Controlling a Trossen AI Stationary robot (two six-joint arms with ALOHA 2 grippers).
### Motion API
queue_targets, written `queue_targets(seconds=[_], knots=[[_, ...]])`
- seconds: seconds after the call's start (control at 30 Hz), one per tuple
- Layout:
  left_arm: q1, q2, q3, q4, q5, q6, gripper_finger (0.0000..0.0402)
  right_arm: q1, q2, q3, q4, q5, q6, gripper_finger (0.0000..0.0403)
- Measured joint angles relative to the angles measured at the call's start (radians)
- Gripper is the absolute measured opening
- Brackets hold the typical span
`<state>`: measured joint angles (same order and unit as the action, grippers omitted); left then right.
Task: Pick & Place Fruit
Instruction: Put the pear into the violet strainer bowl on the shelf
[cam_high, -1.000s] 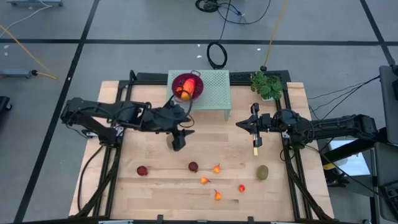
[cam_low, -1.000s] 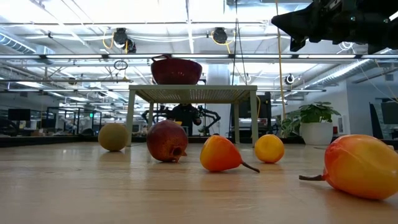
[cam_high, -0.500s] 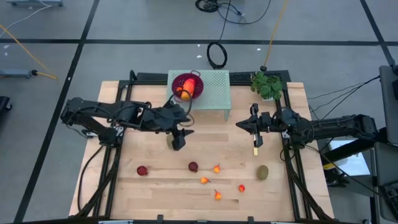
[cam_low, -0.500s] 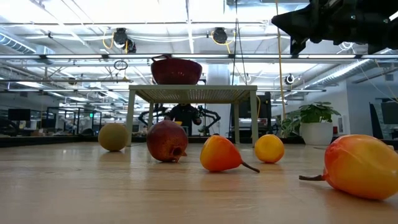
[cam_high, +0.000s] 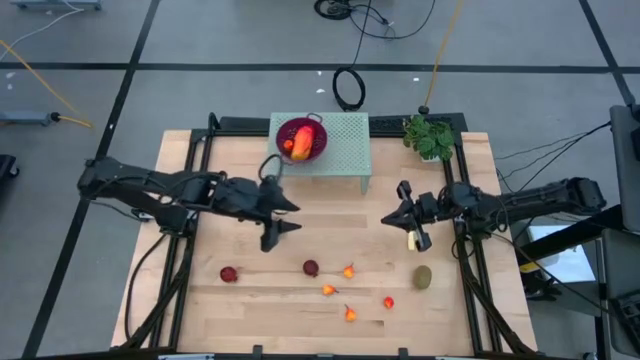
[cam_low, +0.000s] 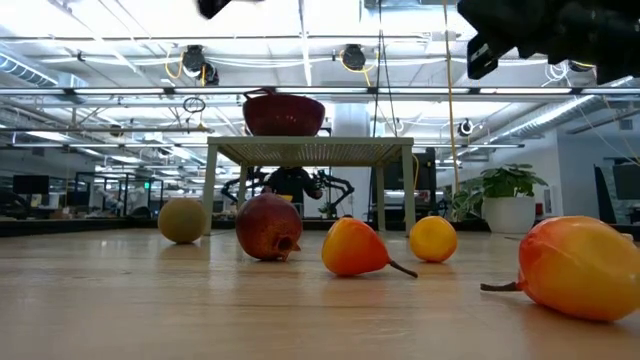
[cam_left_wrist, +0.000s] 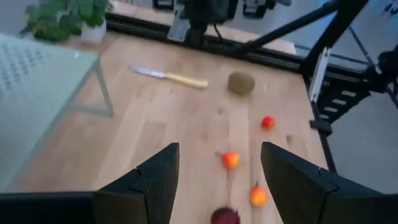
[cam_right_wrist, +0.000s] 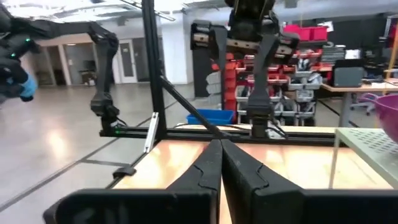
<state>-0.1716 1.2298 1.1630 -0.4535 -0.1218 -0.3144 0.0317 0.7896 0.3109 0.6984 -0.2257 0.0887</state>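
hovering: left gripper (cam_high: 273, 222) above table (cam_high: 240, 300), fingers apart, empty
right gripper (cam_high: 408, 213): fingers together
fruit (cam_high: 330, 280): scattered, table front
high view only: orange fruit (cam_high: 298, 144) inside bowl (cam_high: 303, 131)
left wrist only: knife (cam_left_wrist: 168, 76) beside kiwi (cam_left_wrist: 240, 83)

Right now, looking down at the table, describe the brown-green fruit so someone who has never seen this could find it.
Start at the wooden table and go to its right side, near the right gripper. Just in front of the yellow-handled knife lies the brown-green oval fruit. It is a dull, greenish one; its neighbours are small orange-red fruits and dark red balls.
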Motion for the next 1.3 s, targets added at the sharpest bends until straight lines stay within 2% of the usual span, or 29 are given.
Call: queue_targets(seconds=[0.23,0.43,0.6,0.77,1.03,1.3], knots=[[0.000,-0.177,-0.216,0.071,0.021,-0.004,0.0227,0.104,0.067,0.007,-0.005,0.161,0.003,0.0004],[0.000,-0.345,-0.362,0.126,0.062,0.033,0.0227,0.194,0.173,0.102,-0.016,0.289,-0.014,0.0004],[0.000,-0.467,-0.459,0.141,0.077,0.058,0.0227,0.261,0.259,0.269,-0.222,0.359,-0.051,0.0004],[0.000,-0.568,-0.554,0.175,0.091,0.064,0.0227,0.311,0.347,0.430,-0.473,0.361,-0.043,0.0004],[0.000,-0.713,-0.679,0.216,0.106,0.082,0.0228,0.364,0.484,0.581,-0.667,0.359,0.086,0.0004],[0.000,-0.850,-0.762,0.218,0.198,0.114,0.0228,0.401,0.643,0.744,-0.868,0.335,0.135,0.0004]])
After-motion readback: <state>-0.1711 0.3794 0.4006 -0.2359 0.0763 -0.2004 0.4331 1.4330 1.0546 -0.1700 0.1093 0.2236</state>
